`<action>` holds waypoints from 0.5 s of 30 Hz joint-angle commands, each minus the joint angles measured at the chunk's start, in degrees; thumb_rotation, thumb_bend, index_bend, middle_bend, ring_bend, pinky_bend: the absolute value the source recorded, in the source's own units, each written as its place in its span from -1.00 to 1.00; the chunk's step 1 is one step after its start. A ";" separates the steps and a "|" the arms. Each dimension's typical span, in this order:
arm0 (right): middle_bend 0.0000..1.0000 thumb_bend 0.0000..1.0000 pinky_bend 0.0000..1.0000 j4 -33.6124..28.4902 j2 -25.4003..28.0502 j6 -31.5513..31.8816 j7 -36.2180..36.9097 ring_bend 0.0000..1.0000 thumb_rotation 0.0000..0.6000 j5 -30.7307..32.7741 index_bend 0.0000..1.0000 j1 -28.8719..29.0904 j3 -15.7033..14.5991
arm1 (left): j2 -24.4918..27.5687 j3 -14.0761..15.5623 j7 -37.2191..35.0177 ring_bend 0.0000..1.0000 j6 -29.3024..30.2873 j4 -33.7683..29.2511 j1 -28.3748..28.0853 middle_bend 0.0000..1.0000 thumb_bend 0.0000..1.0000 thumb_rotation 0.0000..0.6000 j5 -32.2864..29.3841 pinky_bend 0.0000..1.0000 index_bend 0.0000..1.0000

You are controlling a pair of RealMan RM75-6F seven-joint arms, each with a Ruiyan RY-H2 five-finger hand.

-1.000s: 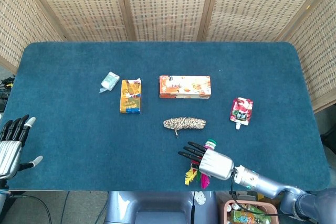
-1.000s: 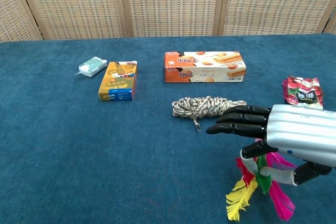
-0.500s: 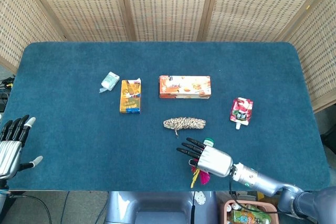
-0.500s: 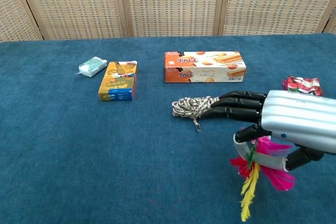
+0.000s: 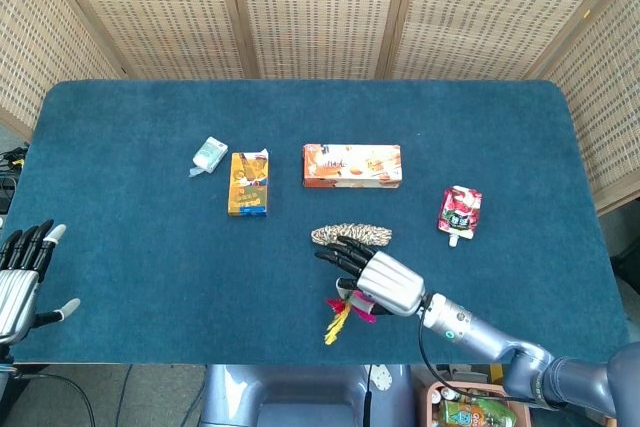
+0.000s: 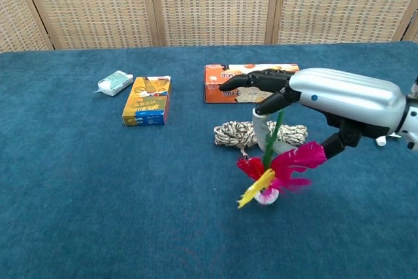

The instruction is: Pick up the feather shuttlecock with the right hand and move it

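Right hand (image 6: 326,99) pinches the feather shuttlecock (image 6: 277,168) lifted off the table near its front edge, feathers dangling, so carry slow & level w/ grip firm, clear of the rope bundle (image 6: 238,133).

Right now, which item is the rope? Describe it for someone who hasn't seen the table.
On the blue table, find the long orange biscuit box at the centre. Just nearer the robot lies the rope bundle, by the right robot hand. It is the only braided, speckled beige coil; its neighbours are printed packages.

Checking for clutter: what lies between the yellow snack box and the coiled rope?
Only bare blue cloth between the yellow snack box and the coiled rope, clearest in the head view.
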 commanded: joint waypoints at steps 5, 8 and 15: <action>-0.90 0.12 -0.92 -1.99 0.88 -6.61 5.00 -1.00 1.00 7.91 0.43 0.38 2.05 | 0.04 -0.06 -0.11 -1.00 0.13 0.06 0.08 -1.00 -1.00 1.00 -0.09 -1.00 -1.00; -0.90 0.12 -0.92 -1.81 1.29 -9.06 5.74 -1.00 1.00 10.15 0.43 0.44 2.33 | 0.04 0.01 -0.08 -1.00 0.07 0.01 0.04 -1.00 -1.00 1.00 0.07 -1.00 -1.00; -0.90 -0.68 -0.92 -3.11 2.21 -11.86 2.94 -1.00 1.00 12.80 -0.55 0.58 3.53 | -0.20 -0.11 0.29 -1.00 -0.22 0.07 -0.08 -1.00 -1.00 1.00 -0.32 -1.00 -1.00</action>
